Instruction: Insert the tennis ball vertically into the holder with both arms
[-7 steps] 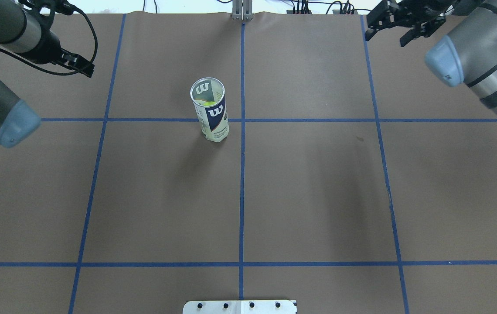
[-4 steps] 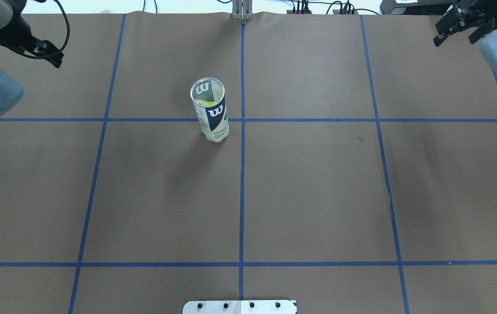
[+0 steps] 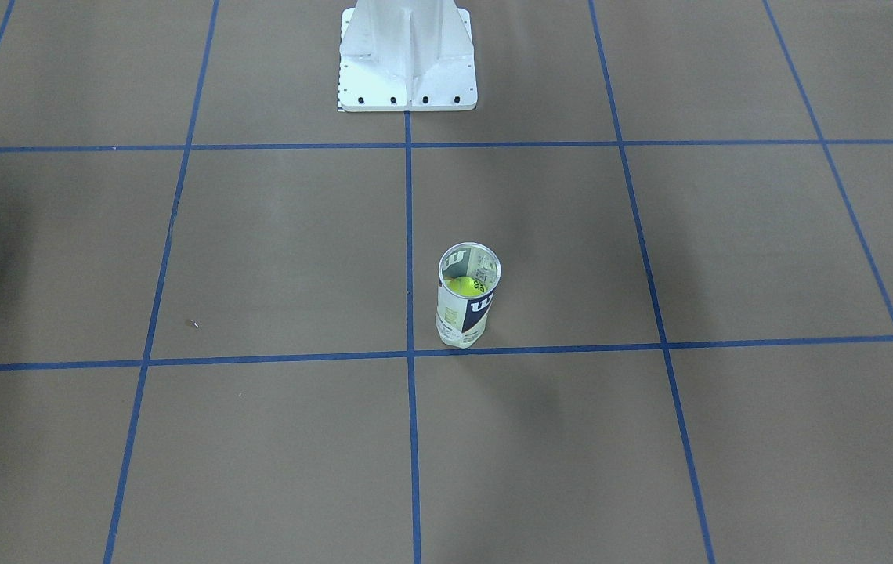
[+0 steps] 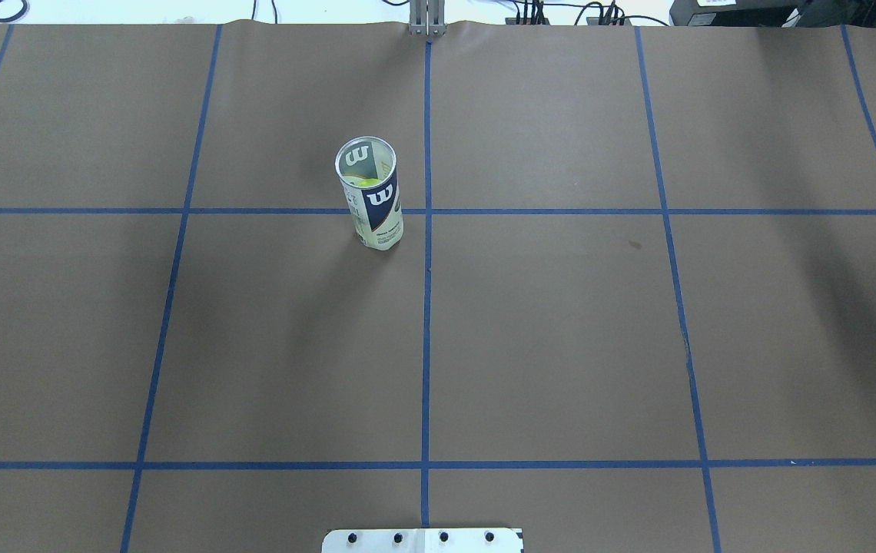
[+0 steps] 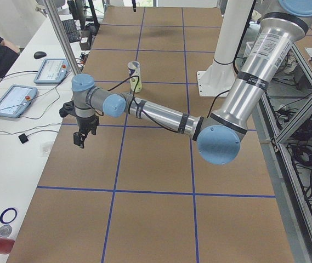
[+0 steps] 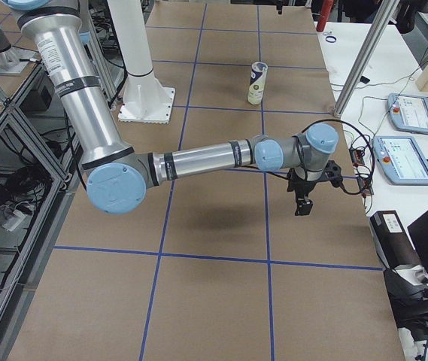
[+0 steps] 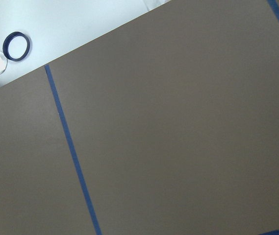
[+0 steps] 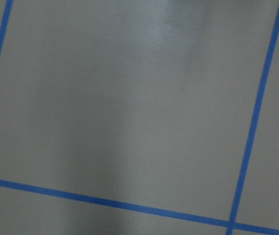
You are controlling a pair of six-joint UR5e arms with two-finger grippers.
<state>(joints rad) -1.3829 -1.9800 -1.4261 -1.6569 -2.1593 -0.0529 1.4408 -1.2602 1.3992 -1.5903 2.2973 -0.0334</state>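
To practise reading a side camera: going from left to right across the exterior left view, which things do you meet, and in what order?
From the left: nearer tablet → left gripper → holder → white pedestal base. The farther tablet is left out, since it overlaps the gripper.

I see the holder (image 4: pixel 370 196) as clear glossy plastic with a printed label. The ball (image 3: pixel 462 286) inside looks like fuzzy felt. The table cover (image 4: pixel 561 346) is matt brown paper with smooth blue tape (image 4: pixel 426 346). The left arm (image 5: pixel 161 114) and right arm (image 6: pixel 198 159) have satin metal tubes and blue plastic-looking caps. The pedestal (image 3: pixel 407 55) is white painted metal.
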